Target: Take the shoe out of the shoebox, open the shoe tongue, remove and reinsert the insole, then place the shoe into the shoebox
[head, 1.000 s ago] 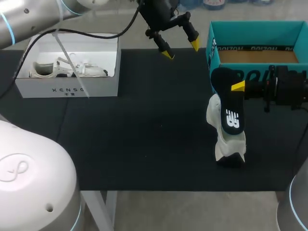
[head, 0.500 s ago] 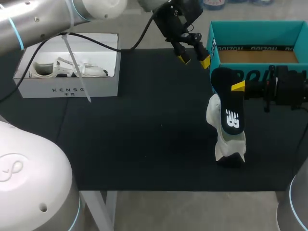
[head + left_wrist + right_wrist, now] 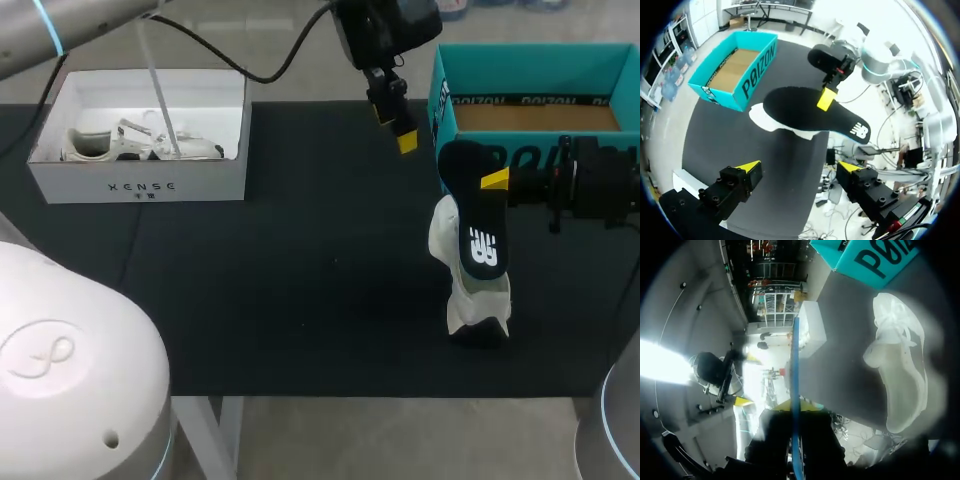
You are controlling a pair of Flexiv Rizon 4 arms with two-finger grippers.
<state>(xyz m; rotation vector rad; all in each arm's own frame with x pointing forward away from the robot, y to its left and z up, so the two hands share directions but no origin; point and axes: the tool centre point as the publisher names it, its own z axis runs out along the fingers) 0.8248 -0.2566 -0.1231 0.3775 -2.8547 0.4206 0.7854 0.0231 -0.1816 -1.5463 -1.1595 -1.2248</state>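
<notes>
My right gripper (image 3: 494, 181) is shut on a black insole (image 3: 478, 222), holding it roughly flat above the white shoe (image 3: 472, 296), which stands on the black mat. From the right wrist the insole (image 3: 795, 390) shows edge-on as a thin blue line between the fingers, with the shoe (image 3: 900, 370) lying ahead. My left gripper (image 3: 397, 125) hangs open above the mat, just left of the teal shoebox (image 3: 441, 104) and behind the insole. In the left wrist view its open fingers (image 3: 799, 167) point toward the insole (image 3: 815, 112), shoe (image 3: 760, 114) and shoebox (image 3: 722, 85).
A white box (image 3: 140, 186) holding another pale shoe stands at the mat's back left. The teal shoebox's cardboard floor is bare. Black mat covers the table between the two boxes and in front of the shoe.
My left arm has swung to the right along the back of the table, from the middle to beside the teal shoebox, turning its fingers downward. The right arm, insole and shoe have stayed put.
</notes>
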